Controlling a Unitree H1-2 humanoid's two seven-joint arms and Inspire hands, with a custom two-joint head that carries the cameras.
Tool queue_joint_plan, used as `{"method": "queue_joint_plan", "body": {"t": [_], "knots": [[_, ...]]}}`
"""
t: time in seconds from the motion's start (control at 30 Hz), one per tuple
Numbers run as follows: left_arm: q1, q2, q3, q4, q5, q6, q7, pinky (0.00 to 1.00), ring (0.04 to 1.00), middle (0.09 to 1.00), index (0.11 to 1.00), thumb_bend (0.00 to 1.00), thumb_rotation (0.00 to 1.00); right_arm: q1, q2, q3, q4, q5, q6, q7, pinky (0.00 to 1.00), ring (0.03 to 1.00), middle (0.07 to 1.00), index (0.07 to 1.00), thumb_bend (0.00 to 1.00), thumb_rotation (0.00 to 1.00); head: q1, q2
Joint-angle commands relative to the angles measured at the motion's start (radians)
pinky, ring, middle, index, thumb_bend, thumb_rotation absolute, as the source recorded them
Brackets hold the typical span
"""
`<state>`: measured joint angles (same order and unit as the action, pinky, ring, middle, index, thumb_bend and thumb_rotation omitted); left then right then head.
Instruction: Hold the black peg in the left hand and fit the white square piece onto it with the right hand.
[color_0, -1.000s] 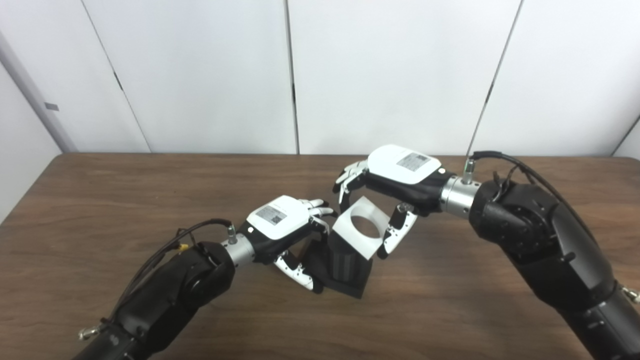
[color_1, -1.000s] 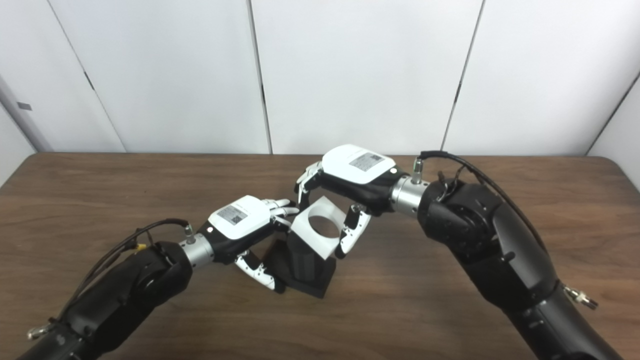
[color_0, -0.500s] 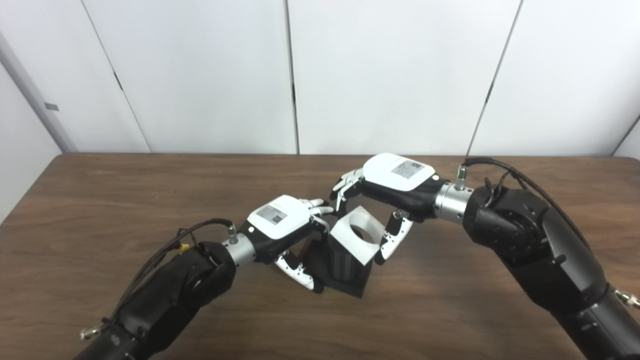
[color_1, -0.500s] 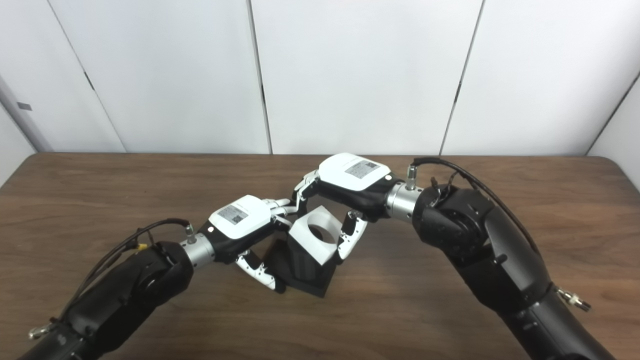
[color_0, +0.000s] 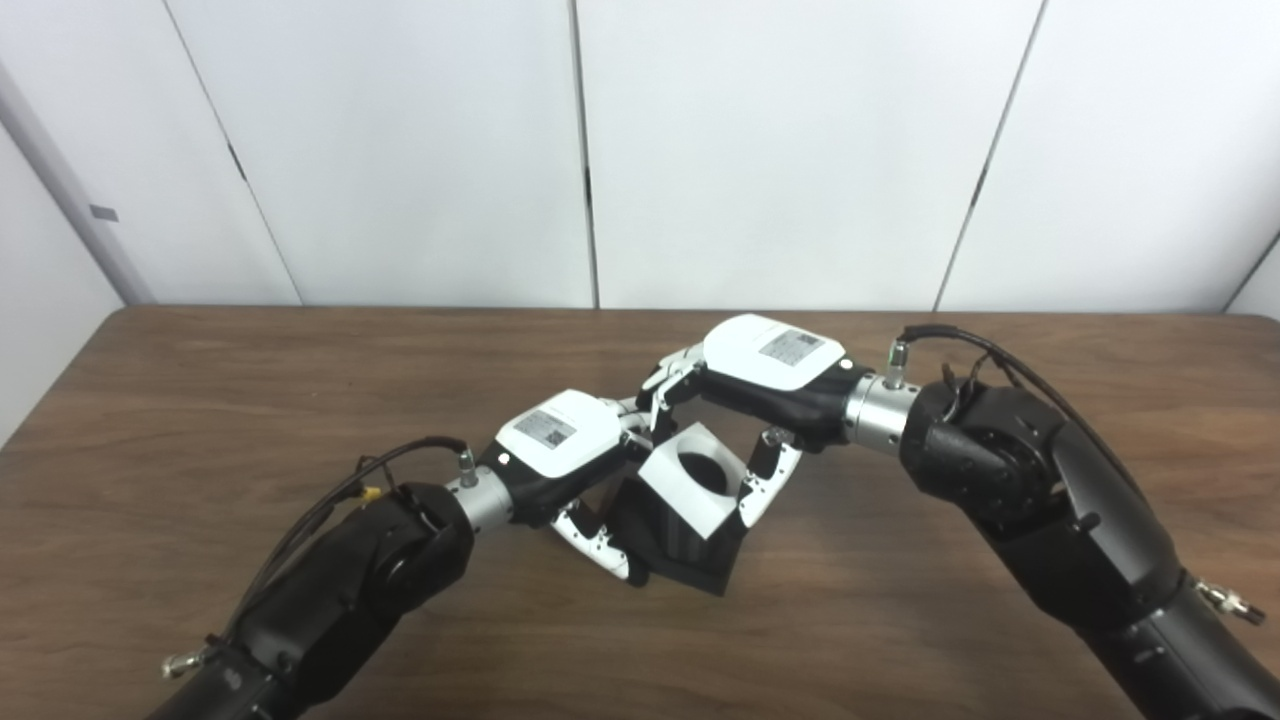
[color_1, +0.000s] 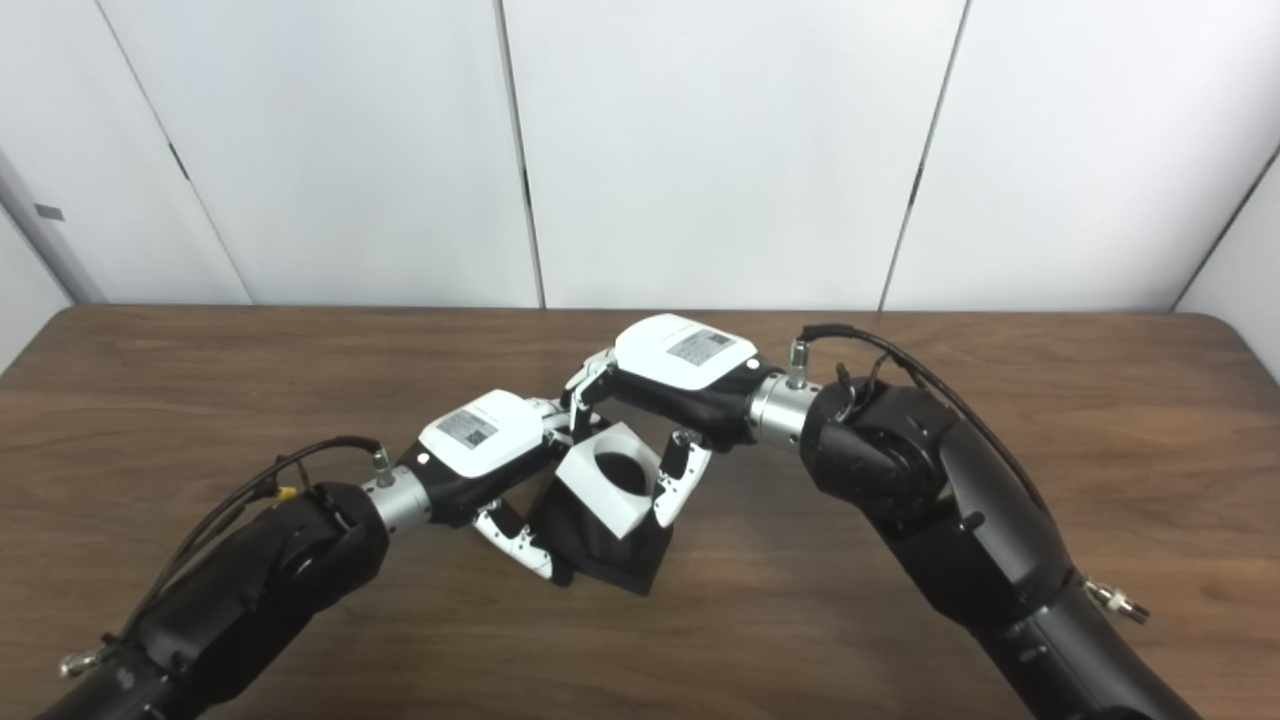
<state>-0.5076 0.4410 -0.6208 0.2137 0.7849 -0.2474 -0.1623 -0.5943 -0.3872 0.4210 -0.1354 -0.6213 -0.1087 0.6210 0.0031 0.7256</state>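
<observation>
**Peg-and-square fitting: piece partly seated**

At the left of the work area, the left hand (color_0: 560, 445) is seen closed around the black peg (color_0: 685, 545), with the black-tipped thumb low against the near side of the peg's base and the fingers at the far side. The peg stands on the brown tabletop (color_0: 200, 420), slightly tilted; its ribbed shaft and square foot are visible, while the top end is hidden.

Centre, the white square piece (color_0: 692, 478) is held over the top of the peg, tilted toward the camera. Its round hole appears dark, which suggests that the peg's end has entered the hole; how far it has entered cannot be told.

To the right, the right hand (color_0: 765, 375) is seen gripping the white square piece, fingers curled over the far edge and the thumb (color_0: 760, 490) pressed to the near right edge. The hand's back is turned upward. The two hands lie just beside each other, and their fingers seem almost touching above the piece.

Step in hand, as judged: insertion, with the piece being brought down the shaft. The task is taken as late but unfinished, since black shaft is exposed below the white piece.

Next move, as judged: the piece should be levelled to the peg's axis and pressed downward, while the peg is kept steady. Jamming is risked if the tilt is kept.
</observation>
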Motion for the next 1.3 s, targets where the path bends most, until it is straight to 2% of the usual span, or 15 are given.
{"method": "queue_joint_plan", "body": {"t": [0.0,0.3,0.43,0.77,0.93,1.1,1.13,1.2,1.27], "knots": [[0.032,-0.011,-0.059,0.032,0.084,0.008,-0.076,0.89,0.958,0.92,0.494,0.52,0.08,-0.039,0.009,0.003,-0.018,-0.002,-0.014,-0.006,0.86,0.868,0.806,0.478,0.52,0.14,0.001,0.001],[0.031,-0.01,-0.061,0.034,0.082,-0.002,-0.07,0.88,0.962,0.929,0.495,0.52,0.08,-0.053,0.034,0.019,-0.037,0.001,-0.007,0.012,0.87,0.874,0.805,0.478,0.52,0.14,-0.001,0.004],[0.026,-0.011,-0.067,0.039,0.094,-0.001,-0.067,0.87,0.959,0.932,0.495,0.52,0.08,-0.061,0.039,0.039,-0.042,-0.009,0.0,0.054,0.88,0.874,0.805,0.478,0.52,0.14,0.0,0.006],[0.029,-0.008,-0.066,0.031,0.084,0.002,-0.075,0.88,0.965,0.926,0.494,0.52,0.08,-0.061,0.013,0.122,-0.023,-0.105,-0.028,0.119,0.88,0.871,0.8,0.478,0.52,0.13,-0.001,0.011],[0.029,-0.008,-0.066,0.028,0.082,0.006,-0.08,0.88,0.971,0.924,0.494,0.52,0.08,-0.056,-0.001,0.133,-0.024,-0.116,-0.045,0.108,0.85,0.857,0.788,0.478,0.52,0.13,-0.002,0.013],[0.031,-0.007,-0.065,0.028,0.084,0.01,-0.081,0.88,0.971,0.925,0.494,0.52,0.08,-0.053,-0.006,0.134,-0.03,-0.118,-0.022,0.12,0.85,0.855,0.792,0.487,0.52,0.14,-0.007,0.012],[0.031,-0.005,-0.064,0.026,0.083,0.011,-0.084,0.89,0.968,0.925,0.494,0.52,0.08,-0.054,-0.006,0.133,-0.034,-0.119,-0.008,0.13,0.85,0.86,0.804,0.586,0.69,0.21,-0.008,0.012],[0.033,-0.003,-0.061,0.025,0.075,0.006,-0.081,0.89,0.96,0.919,0.494,0.52,0.08,-0.053,-0.006,0.127,-0.04,-0.113,0.009,0.138,0.86,0.876,0.841,0.769,0.91,0.34,-0.008,0.012],[0.032,-0.001,-0.058,0.023,0.072,0.007,-0.086,0.89,0.962,0.92,0.494,0.52,0.08,-0.052,-0.007,0.117,-0.039,-0.101,0.006,0.13,0.86,0.882,0.865,0.85,0.97,0.39,-0.01,0.013]]}}
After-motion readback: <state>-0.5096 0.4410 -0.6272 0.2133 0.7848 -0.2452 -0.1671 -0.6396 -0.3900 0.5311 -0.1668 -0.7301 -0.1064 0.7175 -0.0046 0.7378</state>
